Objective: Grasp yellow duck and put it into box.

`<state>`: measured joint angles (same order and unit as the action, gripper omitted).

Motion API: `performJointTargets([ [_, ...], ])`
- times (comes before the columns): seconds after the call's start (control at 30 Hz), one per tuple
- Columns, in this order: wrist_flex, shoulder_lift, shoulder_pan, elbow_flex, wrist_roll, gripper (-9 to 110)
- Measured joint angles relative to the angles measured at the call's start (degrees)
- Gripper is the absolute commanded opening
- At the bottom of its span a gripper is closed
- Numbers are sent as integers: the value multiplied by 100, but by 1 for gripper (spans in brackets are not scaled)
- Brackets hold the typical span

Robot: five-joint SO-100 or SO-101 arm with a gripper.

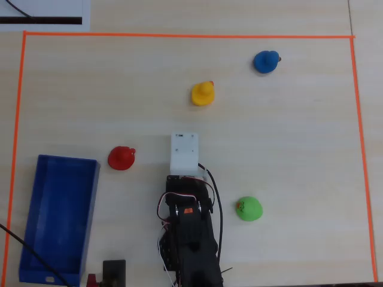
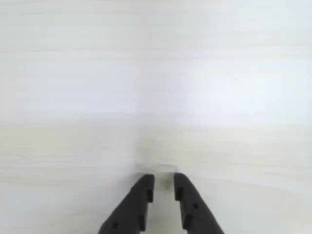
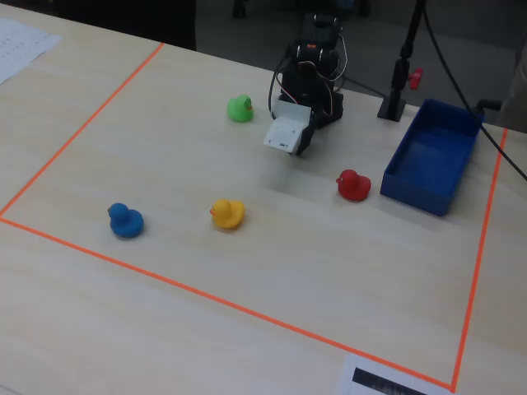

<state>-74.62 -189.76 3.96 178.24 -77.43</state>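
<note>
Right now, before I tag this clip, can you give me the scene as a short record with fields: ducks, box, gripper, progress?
yellow duck: on the table, ahead of the arm, untouched
other ducks: red duck nearest the box, green duck, blue duck
blue box: empty, inside the orange tape
gripper: over bare table, holding nothing, fingertips only slightly apart
progress: grasp not yet made

Red duck (image 1: 121, 158), green duck (image 1: 248, 208) and blue duck (image 1: 265, 61) sit well apart.
</note>
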Motion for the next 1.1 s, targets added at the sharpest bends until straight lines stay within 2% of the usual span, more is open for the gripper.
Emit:
performJointTargets([
  [0.47,35,0,-53,0,9,0],
  [0.7,1661,97,-475,9,-105,0],
  [0.87,2733,1151,-545,-686,-62,0],
  [1.1,3472,4008,-571,-3120,606,7],
])
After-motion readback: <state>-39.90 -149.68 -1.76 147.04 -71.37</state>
